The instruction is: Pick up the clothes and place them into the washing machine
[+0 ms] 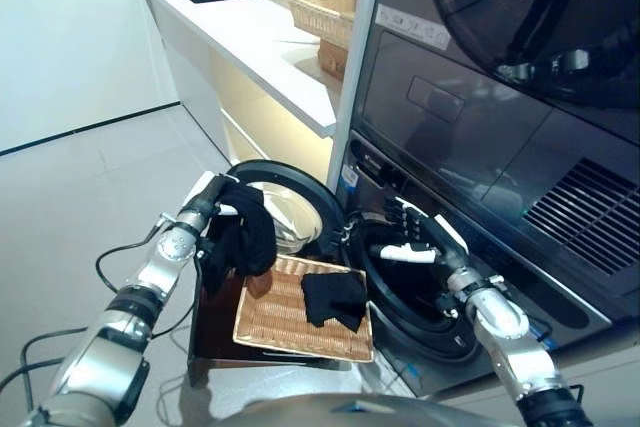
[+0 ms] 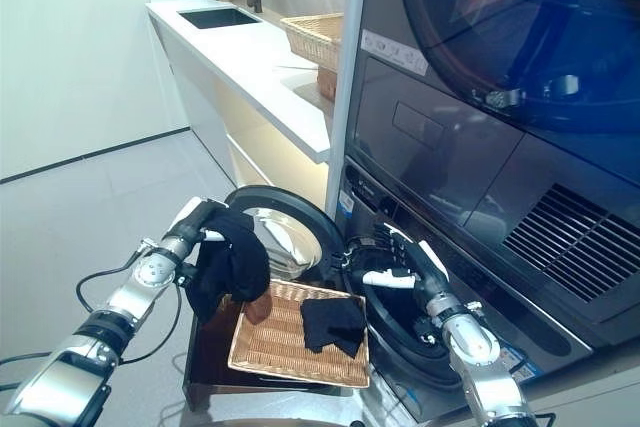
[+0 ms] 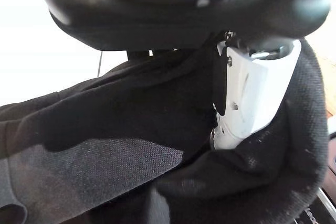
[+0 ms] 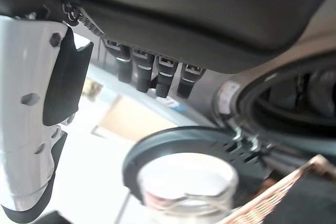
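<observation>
No text, number or sign could be read. A pale strip label (image 1: 412, 25) stood on the upper machine's front panel, its print too small to make out. A small blue-and-white sticker (image 1: 348, 178) sat on the washing machine (image 1: 480, 187) beside the open door (image 1: 285, 202), and its print was also illegible.
</observation>
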Motion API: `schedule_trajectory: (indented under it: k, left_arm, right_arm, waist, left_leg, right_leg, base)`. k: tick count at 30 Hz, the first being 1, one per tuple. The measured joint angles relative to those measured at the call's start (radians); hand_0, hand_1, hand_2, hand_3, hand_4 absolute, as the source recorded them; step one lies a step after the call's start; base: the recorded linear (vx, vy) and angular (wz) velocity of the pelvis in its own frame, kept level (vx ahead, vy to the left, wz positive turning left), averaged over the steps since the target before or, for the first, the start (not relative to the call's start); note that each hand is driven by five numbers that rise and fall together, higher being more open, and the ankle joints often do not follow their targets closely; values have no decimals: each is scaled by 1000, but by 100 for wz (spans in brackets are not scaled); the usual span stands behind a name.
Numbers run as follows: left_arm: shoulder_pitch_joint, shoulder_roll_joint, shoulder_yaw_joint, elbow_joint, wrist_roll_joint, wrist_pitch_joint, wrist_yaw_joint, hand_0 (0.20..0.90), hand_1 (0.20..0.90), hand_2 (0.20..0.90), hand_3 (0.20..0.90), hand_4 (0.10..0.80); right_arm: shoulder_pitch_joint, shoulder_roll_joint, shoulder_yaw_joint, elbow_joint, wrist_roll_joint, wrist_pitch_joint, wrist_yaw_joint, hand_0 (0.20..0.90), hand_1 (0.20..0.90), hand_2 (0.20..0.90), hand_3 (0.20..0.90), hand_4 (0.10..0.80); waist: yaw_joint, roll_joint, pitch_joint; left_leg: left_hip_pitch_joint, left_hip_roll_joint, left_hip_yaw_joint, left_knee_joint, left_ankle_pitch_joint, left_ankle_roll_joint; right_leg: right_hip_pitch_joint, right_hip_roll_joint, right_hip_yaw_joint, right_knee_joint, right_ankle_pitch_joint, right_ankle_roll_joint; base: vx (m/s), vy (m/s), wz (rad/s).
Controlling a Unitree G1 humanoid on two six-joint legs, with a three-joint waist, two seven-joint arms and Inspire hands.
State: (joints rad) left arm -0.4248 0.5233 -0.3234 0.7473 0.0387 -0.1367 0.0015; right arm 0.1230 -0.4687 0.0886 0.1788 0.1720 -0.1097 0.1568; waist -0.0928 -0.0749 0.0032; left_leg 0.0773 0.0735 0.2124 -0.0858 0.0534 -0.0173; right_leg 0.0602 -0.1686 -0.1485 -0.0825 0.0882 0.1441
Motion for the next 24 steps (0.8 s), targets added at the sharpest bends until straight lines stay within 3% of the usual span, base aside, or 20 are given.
schedule_trajectory:
  k: [11,18,24]
  left_arm:
    - [-3,49,6,-78,1,0,-20,200,200,200,200,300]
    - [-14,60,0,-235,0,-1,-57,200,200,200,200,300]
    - [-19,40,-9,-292,-4,-2,-70,200,200,200,200,300]
  right_arm:
    - [-6,-18,-4,69,-39,0,5,900,900,900,900,800]
    - [-45,-4,142,191,-40,4,65,900,900,900,900,800]
    - [-125,59,184,239,-30,25,62,900,900,900,900,800]
  waist:
    - [6,0,0]
    - [28,-1,0]
    - [38,0,0]
  left_leg:
    - [-2,0,-3,0,0,0]
    - [-14,0,-22,0,2,0]
    - [-15,-1,-29,0,4,1]
  right_leg:
    - [1,0,-3,0,-1,0]
    - [0,0,-17,0,-1,0]
    - [3,-1,-29,0,-1,0]
  base:
    - [0,0,0]
    - [-2,1,7]
    - [-6,4,3]
